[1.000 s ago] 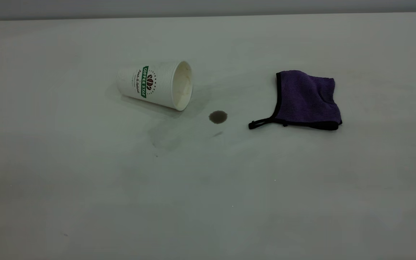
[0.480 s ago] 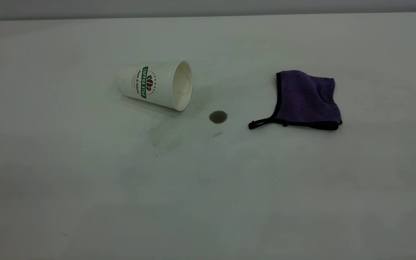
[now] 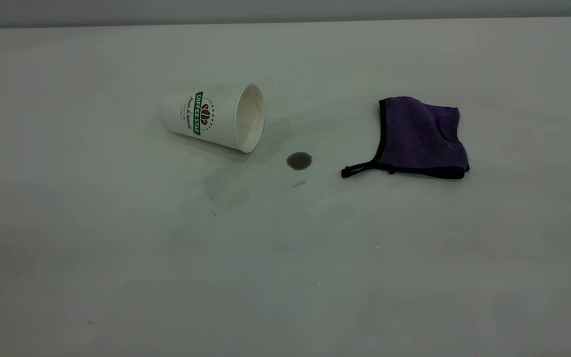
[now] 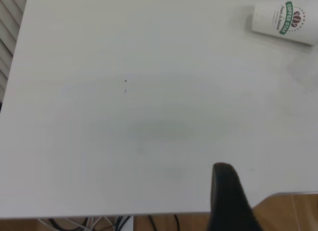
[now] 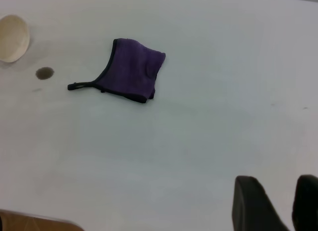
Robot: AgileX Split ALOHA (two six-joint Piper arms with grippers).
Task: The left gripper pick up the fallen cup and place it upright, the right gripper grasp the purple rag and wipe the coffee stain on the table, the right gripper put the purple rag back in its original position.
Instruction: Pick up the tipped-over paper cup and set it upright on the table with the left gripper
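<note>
The cup lies on its side on the table, its mouth turned toward the coffee stain. The same cup shows far off in the left wrist view. Right of the stain the purple rag lies folded, its black loop pointing at the stain. No gripper shows in the exterior view. A dark part of my left gripper hangs over the table's near edge, far from the cup. My right gripper is open and holds nothing, well short of the rag; the stain lies left of the rag.
Faint grey smears spread across the table in front of the cup. The table's edge has cables and a wooden floor below it. A grey wall runs behind the table.
</note>
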